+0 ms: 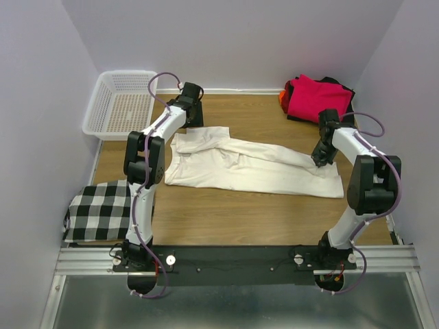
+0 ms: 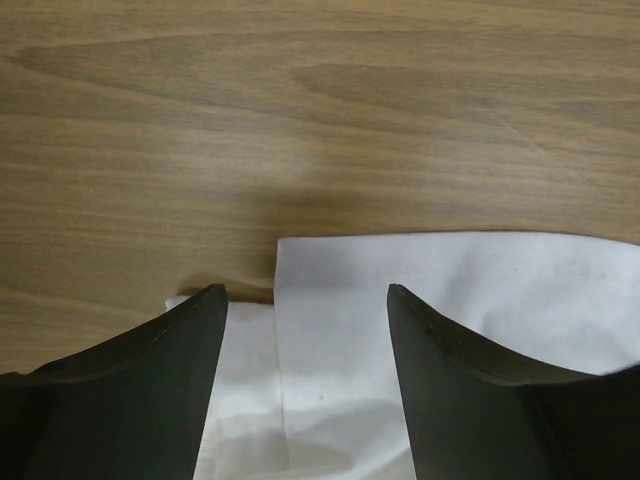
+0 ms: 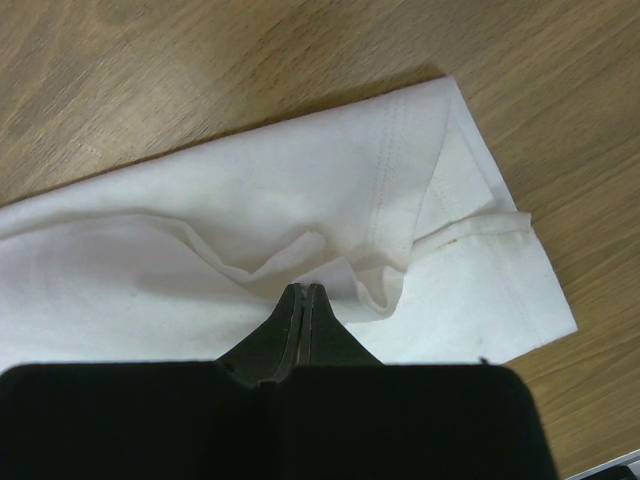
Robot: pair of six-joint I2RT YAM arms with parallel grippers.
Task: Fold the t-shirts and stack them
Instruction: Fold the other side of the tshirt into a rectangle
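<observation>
A large cream t-shirt [image 1: 254, 168] lies across the wooden table as a long, rumpled band. My left gripper [image 1: 195, 123] hovers open over its far left corner. In the left wrist view the dark fingers [image 2: 190, 340] straddle the shirt's edge [image 2: 340, 300] with nothing pinched between them. My right gripper [image 1: 319, 163] is shut on a raised fold of the cream t-shirt [image 3: 300, 190] near the hemmed right end, the fabric drawn up to the fingertips [image 3: 306, 288]. At the back right sit a folded magenta-red t-shirt [image 1: 314, 96], a black one [image 1: 347, 92] and an orange one [image 1: 282, 96].
A white mesh basket [image 1: 120, 103] stands at the back left corner. A black-and-white checked cloth [image 1: 99, 209] lies at the near left beside the left arm's base. Walls close in on both sides and at the back.
</observation>
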